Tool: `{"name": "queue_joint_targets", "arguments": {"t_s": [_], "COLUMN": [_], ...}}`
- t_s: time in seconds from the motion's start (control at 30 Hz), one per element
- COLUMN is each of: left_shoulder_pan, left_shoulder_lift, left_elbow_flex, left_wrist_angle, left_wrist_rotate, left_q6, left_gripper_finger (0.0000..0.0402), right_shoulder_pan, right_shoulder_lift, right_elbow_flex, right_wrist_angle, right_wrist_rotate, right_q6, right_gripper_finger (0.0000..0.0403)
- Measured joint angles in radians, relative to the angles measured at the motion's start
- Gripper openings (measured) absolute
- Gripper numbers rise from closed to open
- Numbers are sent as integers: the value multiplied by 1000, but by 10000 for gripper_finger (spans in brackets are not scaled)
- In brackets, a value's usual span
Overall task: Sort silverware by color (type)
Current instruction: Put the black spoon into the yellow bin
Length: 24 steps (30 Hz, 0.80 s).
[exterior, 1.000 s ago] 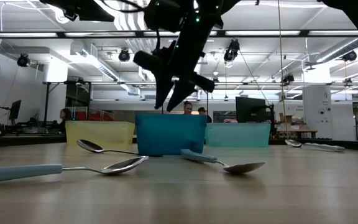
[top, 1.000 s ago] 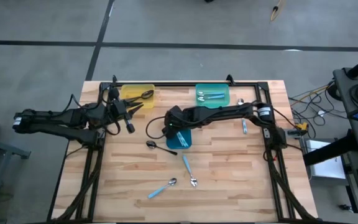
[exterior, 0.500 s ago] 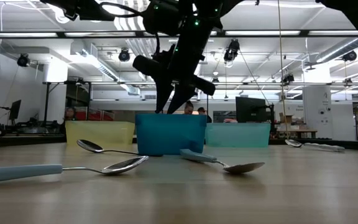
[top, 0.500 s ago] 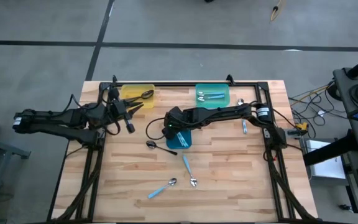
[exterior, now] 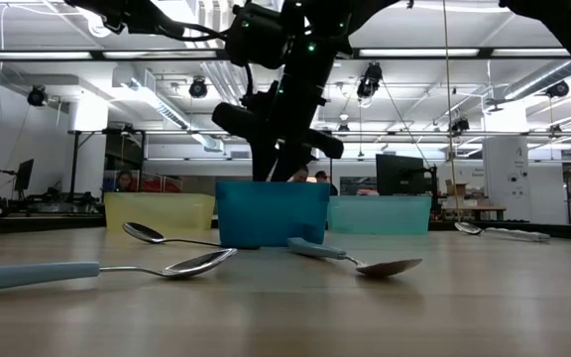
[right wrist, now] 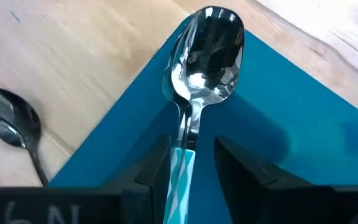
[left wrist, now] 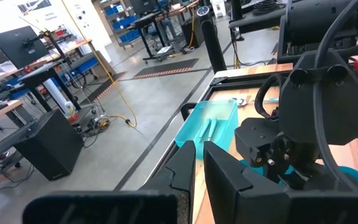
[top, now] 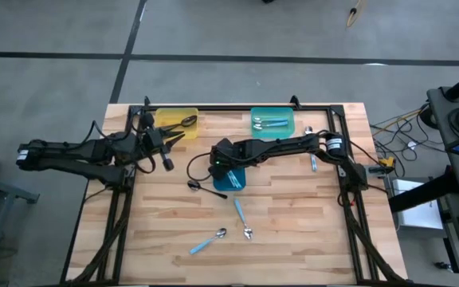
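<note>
A spoon [right wrist: 207, 50] with a shiny bowl and a light blue handle sits over the blue tray [right wrist: 291, 124], its bowl at the tray's corner rim. My right gripper [right wrist: 192, 146] is open, slanting down over the tray [top: 237, 182], one finger on each side of the handle. At the table's left, my left gripper [top: 166, 151] hovers shut and holds nothing, beside the yellow tray [top: 174, 119]. That tray holds a dark spoon [top: 188, 120]. The teal tray [top: 273, 122] holds blue-handled spoons. My right gripper has one finger [right wrist: 157, 163] right beside the spoon's blue handle [right wrist: 182, 165]; I cannot tell whether it touches. A strip of tray shows between the handle and the other finger [right wrist: 238, 163]. The fingers lie along the spoon, coming from the table's right.
A dark spoon [top: 198, 186] lies on the wood just left of the blue tray. Two blue-handled spoons [top: 241, 217] [top: 207, 241] lie toward the near edge, another [top: 312, 159] at the right. A black frame [top: 237, 109] borders the table.
My right gripper has sunk a little toward the blue tray; in the low view its fingertips now reach the tray's rim.
</note>
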State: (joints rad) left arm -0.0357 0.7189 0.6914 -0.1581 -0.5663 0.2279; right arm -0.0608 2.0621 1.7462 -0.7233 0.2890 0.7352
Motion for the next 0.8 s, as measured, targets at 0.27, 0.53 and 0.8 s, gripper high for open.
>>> {"name": "queue_joint_targets", "arguments": {"t_s": [0.27,0.53,0.8], "left_shoulder_pan": [0,0,-2], "left_shoulder_lift": [7,32,117], "left_elbow_flex": [0,0,0], "left_wrist_angle": [-8,-51,-113], "left_wrist_rotate": [0,3,34], "left_q6": [-38,-216,-483], "left_gripper_finger": [15,15,15], "right_shoulder_pan": [38,122,82], "right_shoulder_lift": [-117,-311,-628], "right_elbow_flex": [0,-118,-473], "right_wrist_angle": [-81,-101,11], "right_wrist_rotate": [80,154,127], "right_q6": [-175,-419,-431], "right_gripper_finger": [86,49,32]}}
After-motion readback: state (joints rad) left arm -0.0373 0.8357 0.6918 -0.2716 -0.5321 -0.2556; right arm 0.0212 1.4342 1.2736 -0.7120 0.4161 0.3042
